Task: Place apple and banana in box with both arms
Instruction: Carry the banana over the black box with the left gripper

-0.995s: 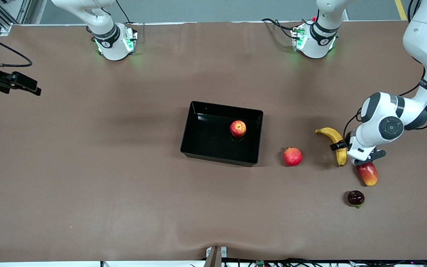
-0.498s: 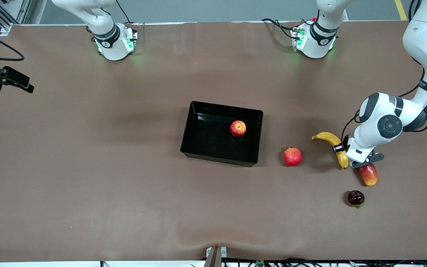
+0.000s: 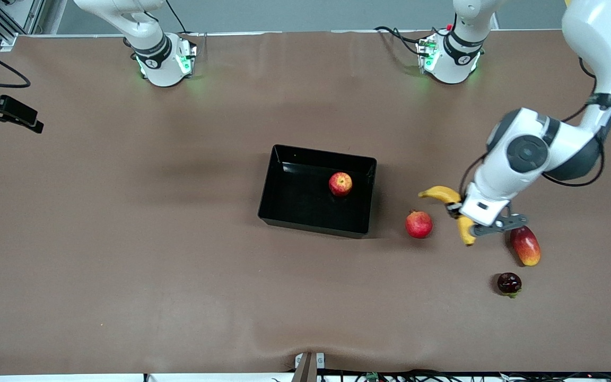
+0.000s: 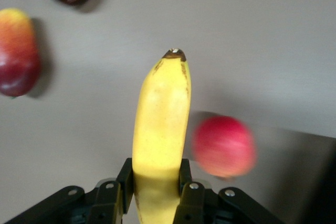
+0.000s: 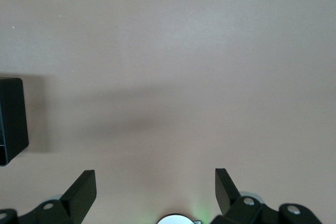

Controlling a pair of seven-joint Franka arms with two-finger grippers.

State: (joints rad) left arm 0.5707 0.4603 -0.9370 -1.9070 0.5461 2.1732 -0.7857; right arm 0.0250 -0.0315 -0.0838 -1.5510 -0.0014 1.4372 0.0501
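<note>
Banana [image 3: 446, 204] lifted, middle hidden by left pincer [image 3: 462, 215]

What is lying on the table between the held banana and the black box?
The pomegranate lies between the box and the banana that the left gripper holds over the table; the front view shows this.

I see only the pomegranate [image 3: 418, 224] on the bare surface [image 3: 178, 265] btwn banana [image 3: 451, 204] and box [image 3: 269, 183]; box mostly free beside apple [image 3: 340, 183].
</note>
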